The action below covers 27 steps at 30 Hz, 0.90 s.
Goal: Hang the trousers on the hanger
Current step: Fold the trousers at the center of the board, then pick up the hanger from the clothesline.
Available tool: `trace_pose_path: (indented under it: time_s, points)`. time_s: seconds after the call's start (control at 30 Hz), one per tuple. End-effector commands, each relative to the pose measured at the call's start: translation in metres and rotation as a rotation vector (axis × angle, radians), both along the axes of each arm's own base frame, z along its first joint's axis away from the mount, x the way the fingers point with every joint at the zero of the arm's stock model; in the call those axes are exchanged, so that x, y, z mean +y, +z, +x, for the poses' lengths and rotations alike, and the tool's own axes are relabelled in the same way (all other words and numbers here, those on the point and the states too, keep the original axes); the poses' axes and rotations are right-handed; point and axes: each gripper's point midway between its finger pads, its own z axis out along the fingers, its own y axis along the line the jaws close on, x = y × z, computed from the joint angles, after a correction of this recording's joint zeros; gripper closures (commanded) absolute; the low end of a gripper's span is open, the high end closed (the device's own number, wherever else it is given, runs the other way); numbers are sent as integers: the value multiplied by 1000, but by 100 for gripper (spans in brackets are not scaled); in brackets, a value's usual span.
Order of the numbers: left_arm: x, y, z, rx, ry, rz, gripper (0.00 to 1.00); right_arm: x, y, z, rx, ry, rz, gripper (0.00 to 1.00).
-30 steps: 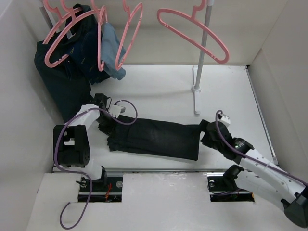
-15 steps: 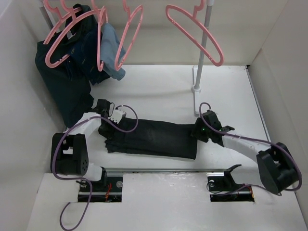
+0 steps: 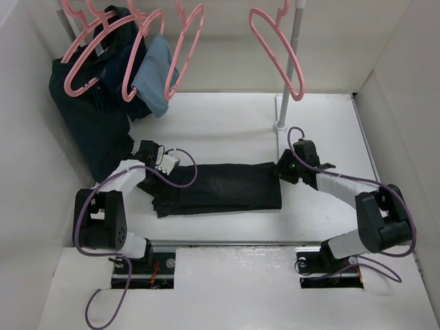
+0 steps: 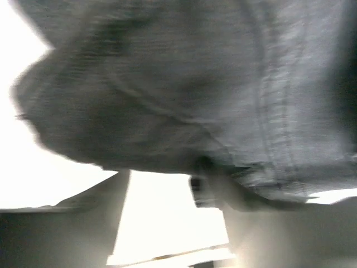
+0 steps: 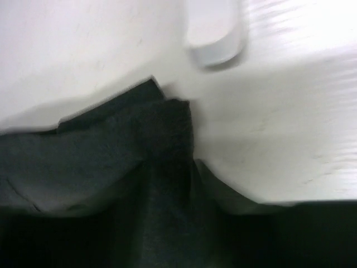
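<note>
Left gripper [image 3: 163, 172] is being shown opening at the left end of the trousers [image 3: 227, 189], with bunched fabric at its fingertips in the blurred wrist view. Right gripper [image 3: 283, 172] is being shown half open at the right end, where a fold of cloth is lying between its fingers. The trousers are being supported on the table [image 3: 220, 130] between both arms. The hanger [image 3: 294, 94] is being suspended empty above the far side, beside the stand pole [image 3: 294, 62], well apart from the trousers.
</note>
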Motion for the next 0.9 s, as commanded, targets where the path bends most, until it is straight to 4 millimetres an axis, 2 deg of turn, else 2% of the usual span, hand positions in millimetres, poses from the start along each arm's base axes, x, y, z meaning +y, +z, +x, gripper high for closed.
trace_pose_path:
  time_s: [0.0,0.07,0.13,0.2,0.23,0.3,0.33,0.37,0.4,0.43,0.47,0.5,0.53,0.57,0.6,0.63,0.7,0.73,0.77,0.8,0.83,0.87]
  points:
    - [12,4,-7,-36,-19,53,28,-25,16,15,-84,-21,-110,35]
    - [14,11,-12,-70,-38,55,16,-35,29,8,-111,-57,-155,28]
    - [16,36,-6,-181,-74,67,0,-44,60,-4,-165,-88,-179,20]
    - [24,55,-4,-264,-92,110,0,-54,94,-7,-240,-137,-215,19]
    - [27,76,-1,-359,-112,131,0,-61,116,-18,-281,-141,-234,19]
    - [32,105,3,-477,-122,159,0,-74,148,-27,-352,-191,-281,19]
    - [32,130,3,-581,-124,162,0,-81,170,-33,-378,-217,-296,19]
    - [33,144,0,-629,-128,165,0,-89,195,-42,-438,-246,-298,19]
    - [28,166,2,-705,-147,142,0,-101,211,-46,-472,-293,-336,19]
    - [23,178,-4,-740,-160,116,0,-103,241,-52,-533,-308,-322,19]
    - [17,198,-13,-813,-188,88,0,-109,257,-61,-565,-316,-336,20]
    - [0,211,-19,-852,-252,10,0,-111,271,-62,-595,-323,-340,20]
    - [-9,235,-28,-907,-285,-35,0,-111,286,-67,-629,-312,-338,20]
    - [-19,252,-33,-957,-310,-87,0,-110,311,-71,-680,-310,-318,21]
    - [-28,267,-36,-989,-329,-138,0,-108,320,-69,-701,-286,-337,21]
    - [-43,295,-45,-1044,-346,-236,0,-102,330,-69,-719,-255,-334,21]
    - [-60,331,-43,-1072,-341,-352,4,-79,374,-69,-801,-167,-292,23]
    - [-62,325,-35,-1036,-343,-363,4,-75,368,-63,-783,-150,-320,23]
    - [-64,351,-31,-1081,-327,-383,5,-60,376,-63,-799,-101,-310,23]
    - [-70,349,-17,-1015,-277,-443,5,-50,389,-59,-816,-83,-305,23]
    - [-74,358,-8,-1009,-258,-475,5,-42,396,-57,-835,-60,-304,23]
    - [-80,383,-5,-1043,-267,-516,7,-35,400,-56,-843,-46,-292,23]
